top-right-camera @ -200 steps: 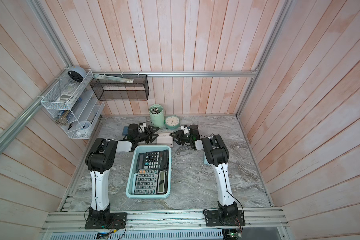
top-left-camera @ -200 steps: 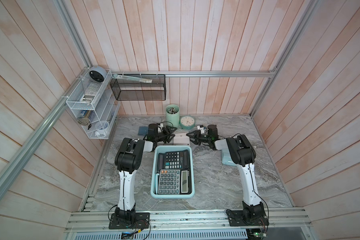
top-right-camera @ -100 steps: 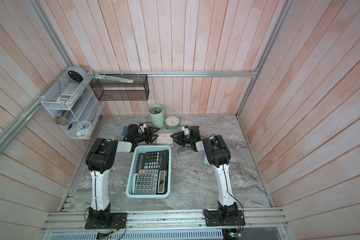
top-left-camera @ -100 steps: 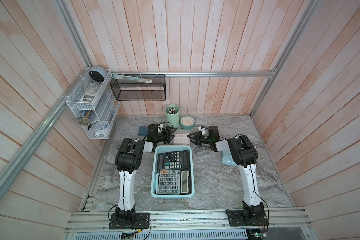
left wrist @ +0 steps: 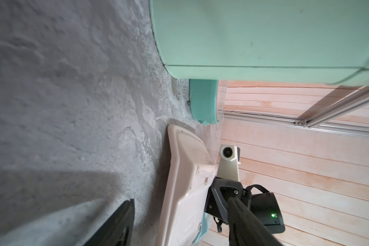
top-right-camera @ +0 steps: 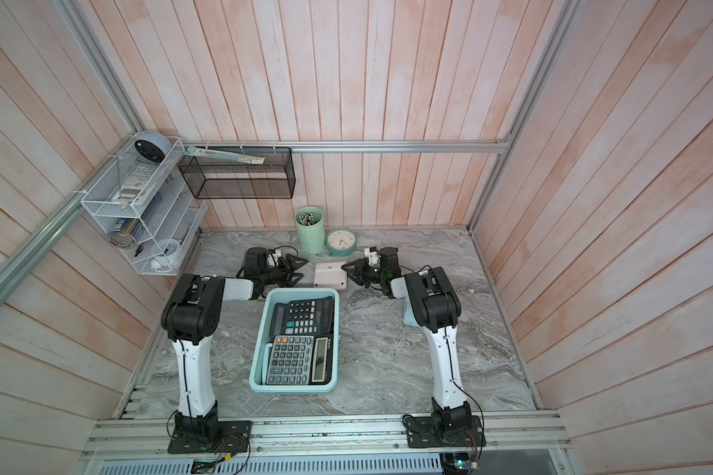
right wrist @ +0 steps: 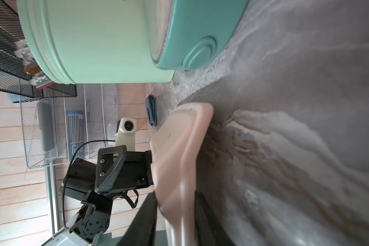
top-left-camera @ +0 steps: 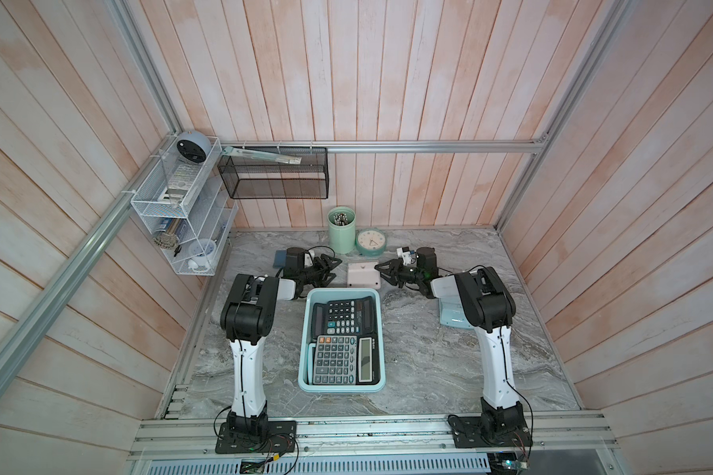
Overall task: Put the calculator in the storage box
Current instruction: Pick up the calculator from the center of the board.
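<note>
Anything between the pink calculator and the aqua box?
Nothing between the pale pink plastic calculator and the shallow aqua storage box; inside, a black calculator and a grey calculator cover most of its floor.

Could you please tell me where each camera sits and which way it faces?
Top views: high behind the arms, looking down at the table, storage box, left arm, right arm.
Left wrist: low, facing the pink calculator; right gripper beyond.
Right wrist: facing the opposite way; left gripper beyond.
Wrists share calculator, green cup, clock.

storage box (top-left-camera: 304,353): smooth plastic | tabletop (top-left-camera: 429,362): matt marbled | walls (top-left-camera: 387,82): wood
</note>
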You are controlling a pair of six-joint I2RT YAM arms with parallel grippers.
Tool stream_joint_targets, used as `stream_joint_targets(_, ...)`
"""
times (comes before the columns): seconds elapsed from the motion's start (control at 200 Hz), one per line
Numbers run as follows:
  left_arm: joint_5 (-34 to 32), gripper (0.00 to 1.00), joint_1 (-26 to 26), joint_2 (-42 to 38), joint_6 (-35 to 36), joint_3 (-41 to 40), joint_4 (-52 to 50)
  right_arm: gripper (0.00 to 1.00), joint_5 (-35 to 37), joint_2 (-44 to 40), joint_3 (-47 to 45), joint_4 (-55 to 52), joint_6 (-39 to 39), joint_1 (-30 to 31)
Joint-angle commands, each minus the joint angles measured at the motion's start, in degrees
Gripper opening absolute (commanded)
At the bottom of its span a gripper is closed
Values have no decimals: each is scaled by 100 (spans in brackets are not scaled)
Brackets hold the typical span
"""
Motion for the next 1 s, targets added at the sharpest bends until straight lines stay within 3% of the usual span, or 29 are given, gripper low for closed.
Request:
stream_joint_targets(0.0, -20, 69, -173, 190, 274, 259, -182, 34, 19, -80, 15, 46, -19, -12)
stream_joint_targets(0.485, 183, 53, -497, 418, -278, 283, 629, 38, 65, 80, 84, 212, 107, 290)
stream_joint_targets(0.585, 202, 53, -488, 375, -297, 249, 677, 33, 81, 44, -5, 256, 100, 291)
stream_joint_targets(0.78, 106, 54, -254, 52, -414, 6, 851, 13, 304, -416, -458, 244, -124, 89)
stream_joint_targets(0.99, -136, 63, -88, -506, -62, 23, 128, 6, 585, -1191, -820, -245, -635, -192)
